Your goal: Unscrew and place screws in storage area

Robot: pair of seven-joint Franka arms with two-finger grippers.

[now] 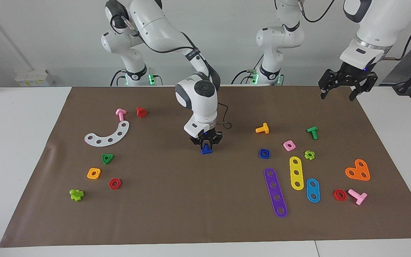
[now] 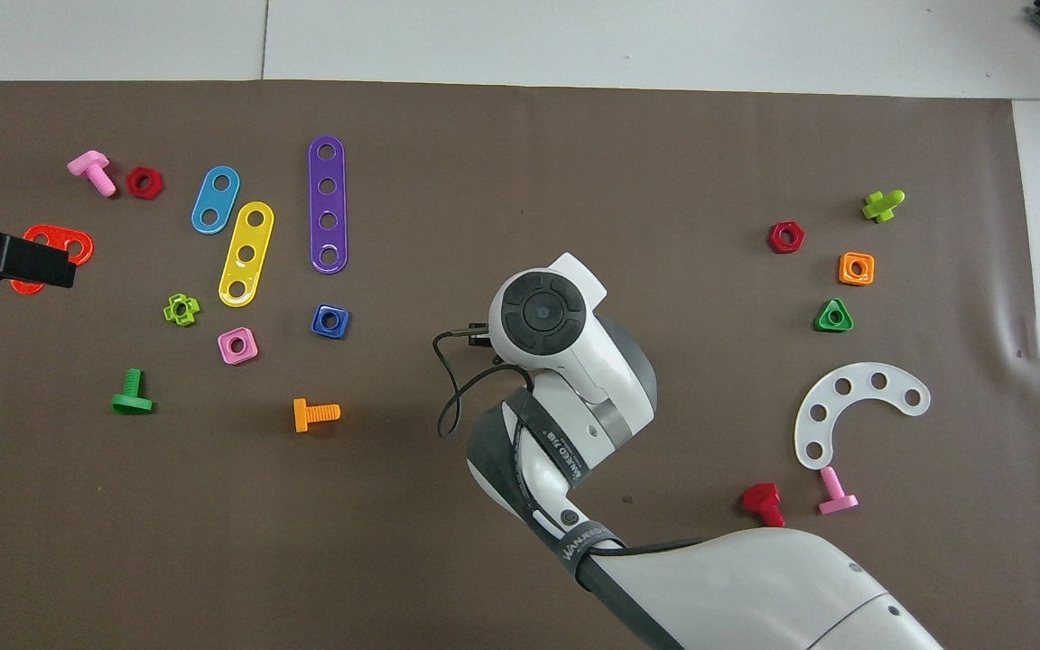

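The dark-blue screw [image 1: 206, 150] stands on its head on the brown mat [image 1: 177, 200], near the middle. My right gripper [image 1: 206, 144] points straight down, its fingers closing around the screw's upturned shaft. In the overhead view the right arm's hand [image 2: 543, 311] hides the screw. The storage area lies toward the right arm's end, with the white curved strip [image 1: 107, 135], green triangular nut [image 1: 107, 158], orange square nut [image 1: 94, 173] and red hexagonal nut [image 1: 115, 184]. My left gripper [image 1: 337, 93] hangs open and high over the mat's corner at the left arm's end.
Toward the left arm's end lie the purple [image 1: 275, 192], yellow [image 1: 296, 172] and blue [image 1: 313, 190] strips, a blue square nut [image 1: 264, 153], a pink nut [image 1: 289, 145], orange [image 1: 262, 128] and green [image 1: 312, 132] bolts and an orange heart plate [image 1: 358, 170]. Pink [image 1: 120, 114] and red [image 1: 141, 112] bolts lie by the white strip.
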